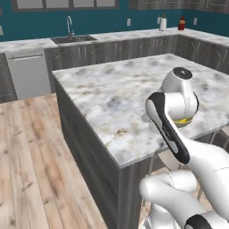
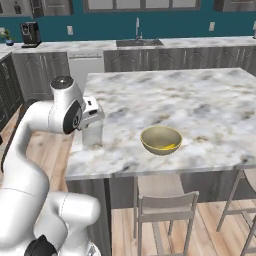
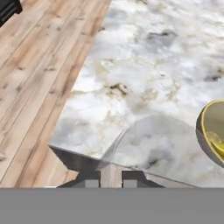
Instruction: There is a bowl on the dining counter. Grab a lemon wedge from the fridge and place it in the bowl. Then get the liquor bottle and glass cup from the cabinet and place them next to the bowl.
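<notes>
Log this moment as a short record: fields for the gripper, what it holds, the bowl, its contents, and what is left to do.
gripper: shut on the glass cup, seen from above in the hand view
glass cup: clear, upright, at the counter's near left edge, beside the bowl but apart from it
bowl: yellowish, standing on the marble dining counter
bowl contents: a yellow lemon wedge inside
stools: two standing at the counter
left to do: release the glass cup; no liquor bottle stands near the bowl yet
</notes>
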